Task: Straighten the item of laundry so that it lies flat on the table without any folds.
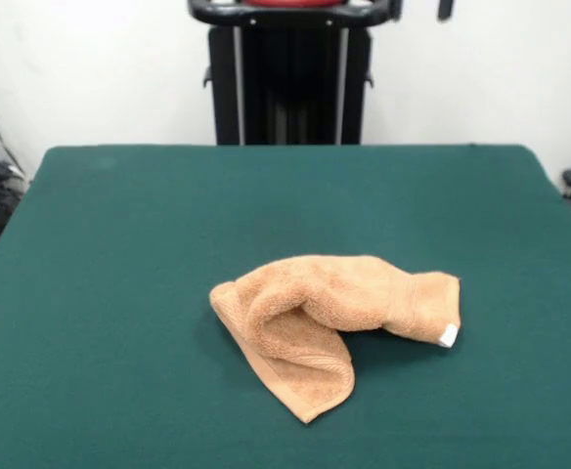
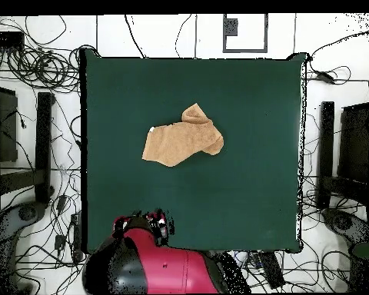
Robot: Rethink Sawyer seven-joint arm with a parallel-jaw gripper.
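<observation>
The item of laundry is an orange-tan terry towel lying bunched and folded over itself a little in front of the middle of the green table. One flap reaches toward the front edge, and a small white tag shows at its right end. From overhead the towel is an irregular shape near the centre of the table. The gripper is drawn back at the table's robot-side edge, well away from the towel and touching nothing. Only the dark tips of its two fingers show in the front view.
The red and black arm is folded up at its base beyond the table edge. Tangled cables and black stands lie on the floor on both sides of the table.
</observation>
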